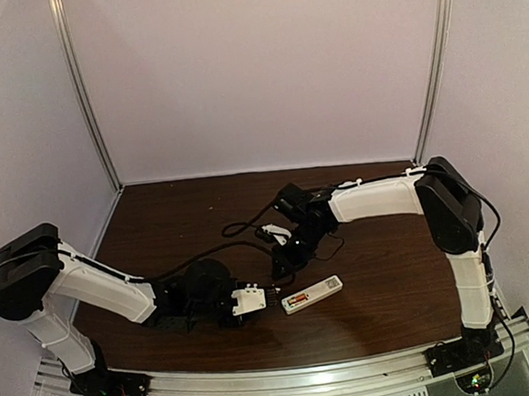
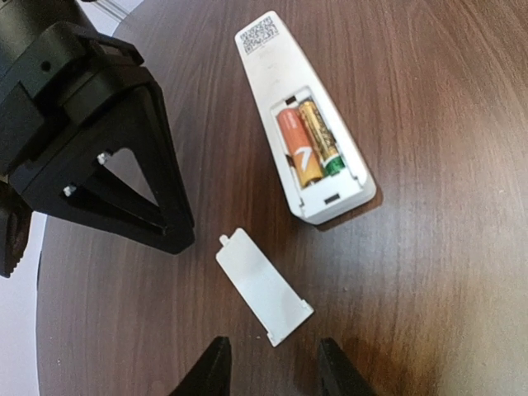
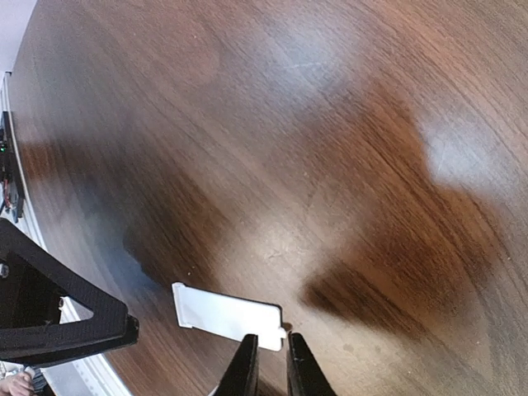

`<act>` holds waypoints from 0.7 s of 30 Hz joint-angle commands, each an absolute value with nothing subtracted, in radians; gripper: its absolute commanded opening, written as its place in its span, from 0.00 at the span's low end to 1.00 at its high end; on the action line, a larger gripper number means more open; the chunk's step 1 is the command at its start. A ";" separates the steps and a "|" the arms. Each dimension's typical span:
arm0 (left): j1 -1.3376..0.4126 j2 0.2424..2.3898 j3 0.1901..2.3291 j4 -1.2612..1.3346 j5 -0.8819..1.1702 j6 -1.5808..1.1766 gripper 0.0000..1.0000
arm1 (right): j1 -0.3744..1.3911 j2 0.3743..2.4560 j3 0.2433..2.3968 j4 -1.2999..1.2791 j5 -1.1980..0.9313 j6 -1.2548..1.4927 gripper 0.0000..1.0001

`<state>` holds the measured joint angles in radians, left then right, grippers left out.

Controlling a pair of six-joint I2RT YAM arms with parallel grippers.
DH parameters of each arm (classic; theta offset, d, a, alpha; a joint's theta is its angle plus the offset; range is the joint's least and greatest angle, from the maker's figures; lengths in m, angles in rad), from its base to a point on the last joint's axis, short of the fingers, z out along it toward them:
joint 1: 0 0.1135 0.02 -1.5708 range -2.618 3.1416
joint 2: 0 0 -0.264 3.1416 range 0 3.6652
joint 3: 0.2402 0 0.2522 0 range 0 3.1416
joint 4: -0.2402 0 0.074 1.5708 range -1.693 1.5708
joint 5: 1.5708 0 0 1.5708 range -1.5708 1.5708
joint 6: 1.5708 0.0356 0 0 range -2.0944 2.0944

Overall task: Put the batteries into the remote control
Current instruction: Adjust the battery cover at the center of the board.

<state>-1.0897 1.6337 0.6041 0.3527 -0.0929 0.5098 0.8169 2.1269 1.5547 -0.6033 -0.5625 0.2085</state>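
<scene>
- Remote (image 2: 266, 78) lies back-up on the table (image 2: 450, 256), near the middle of the front half, just right of both grippers' tips in the top view.
- Battery bay is uncovered. It sits at the remote's end nearest the left wrist camera.
- Batteries (image 2: 307, 142) are both in the bay, side by side along the remote's length. One is orange, one gold with a green end.
- Printed code label (image 2: 262, 33) is on the remote's far end.
- Cover (image 2: 264, 285) lies loose and flat on the table just beside the remote's bay end, not touching it. Its single-tab end points away from the left wrist camera; its two-foot end is nearest it.
- Left gripper (image 2: 275, 370): fingers apart, nothing between them. The cover's footed end sits just ahead of the tips.
- Right gripper (image 3: 272, 367): fingers narrow, a slim gap showing. Its tips are just short of the cover's tab end; the tab is neither nipped nor touched.
- The grippers face each other over the cover, one at each end.
- Top view: both arms reach in to the same spot, left arm low along the front, right arm bent in from the right.
</scene>
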 commanded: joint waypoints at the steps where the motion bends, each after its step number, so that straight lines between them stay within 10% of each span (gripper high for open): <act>1: -1.084 1.599 0.568 0.419 -0.081 0.480 0.37 | 0.856 2.163 1.604 -0.686 -0.424 0.178 0.13; 21: -1.088 1.667 0.585 0.420 -0.051 0.546 0.36 | 0.883 2.213 1.645 -0.716 -0.335 0.172 0.08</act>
